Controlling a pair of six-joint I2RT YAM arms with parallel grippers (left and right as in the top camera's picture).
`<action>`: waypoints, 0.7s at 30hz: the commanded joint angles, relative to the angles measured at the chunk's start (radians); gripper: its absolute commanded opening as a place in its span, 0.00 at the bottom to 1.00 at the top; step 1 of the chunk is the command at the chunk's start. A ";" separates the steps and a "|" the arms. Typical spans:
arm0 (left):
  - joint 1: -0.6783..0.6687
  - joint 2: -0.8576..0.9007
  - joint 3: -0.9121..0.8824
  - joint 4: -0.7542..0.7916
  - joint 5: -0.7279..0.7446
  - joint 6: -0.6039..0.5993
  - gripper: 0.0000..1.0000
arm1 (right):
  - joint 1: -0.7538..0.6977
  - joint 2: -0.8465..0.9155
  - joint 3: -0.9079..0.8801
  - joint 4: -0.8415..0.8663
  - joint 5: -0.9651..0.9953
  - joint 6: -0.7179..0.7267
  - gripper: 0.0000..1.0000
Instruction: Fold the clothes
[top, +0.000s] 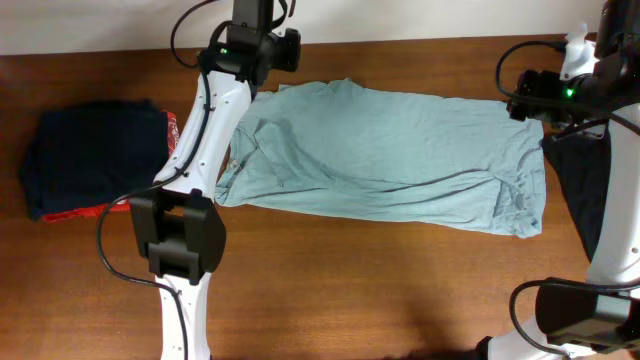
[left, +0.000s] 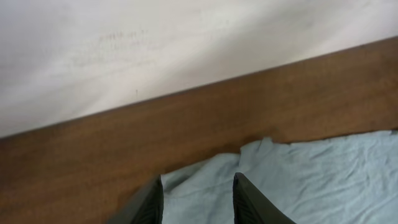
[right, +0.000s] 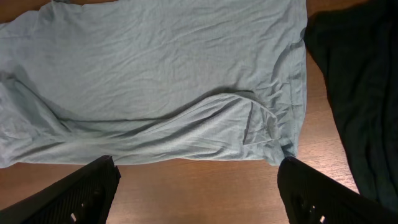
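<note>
**A:** How many pieces of clothing are there?

**B:** One pale grey-blue T-shirt (top: 390, 150), spread out and wrinkled across the middle of the table (top: 350, 290). Just beside its right end lies one dark loose garment (top: 585, 185). Well apart to the left sits one folded stack (top: 95, 160), navy with red showing at its edge.

**A:** And the claws?

**B:** Two. The left gripper (left: 198, 199) hangs over the shirt's far edge near the left end. Its fingers (left: 149, 202) stand a narrow gap apart with nothing between them. The right gripper (right: 198, 165) is over the right end, spread wide and empty, with the shirt's edge just past its fingertips.

**A:** Anything unclear?

**B:** From overhead, the left arm (top: 205, 120) covers the shirt's left end. Neither claw touches cloth. The dark garment runs behind the right arm (top: 620, 240).
</note>
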 joint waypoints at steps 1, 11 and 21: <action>-0.005 0.005 0.011 0.013 -0.007 0.016 0.36 | 0.005 -0.031 0.017 0.005 0.009 -0.008 0.85; -0.005 0.037 0.011 0.029 -0.024 0.016 0.36 | 0.003 0.023 0.016 0.085 0.071 -0.011 0.94; -0.006 0.160 0.011 0.198 -0.033 0.019 0.37 | -0.006 0.241 0.016 0.188 0.085 -0.011 0.96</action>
